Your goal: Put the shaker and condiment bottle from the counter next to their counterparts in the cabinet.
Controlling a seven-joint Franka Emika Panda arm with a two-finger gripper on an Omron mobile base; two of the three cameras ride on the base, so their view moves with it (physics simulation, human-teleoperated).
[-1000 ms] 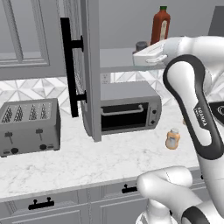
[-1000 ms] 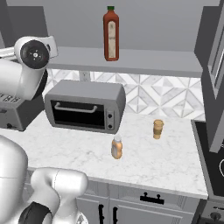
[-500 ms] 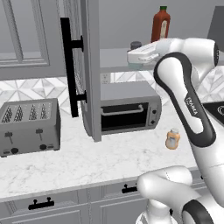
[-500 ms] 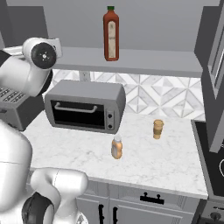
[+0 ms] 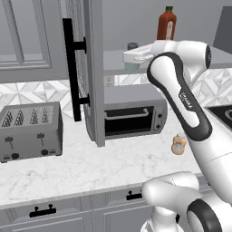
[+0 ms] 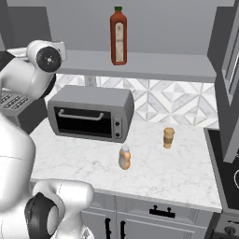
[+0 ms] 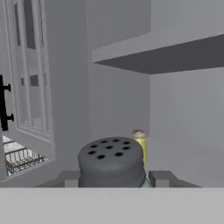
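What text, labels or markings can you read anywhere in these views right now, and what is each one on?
"FRANKA": white lettering on the dark band of the robot arm, left base view; small, partly legible.
Tall red bottle on the cabinet shelf: pale label, print too small to read.
Squat orange condiment bottle on the counter: pale label, unreadable.
Toaster oven controls: no legible markings.

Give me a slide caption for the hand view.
Pincer holding the shaker below its dark perforated lid in front of the cabinet, a small yellow shaker behind.
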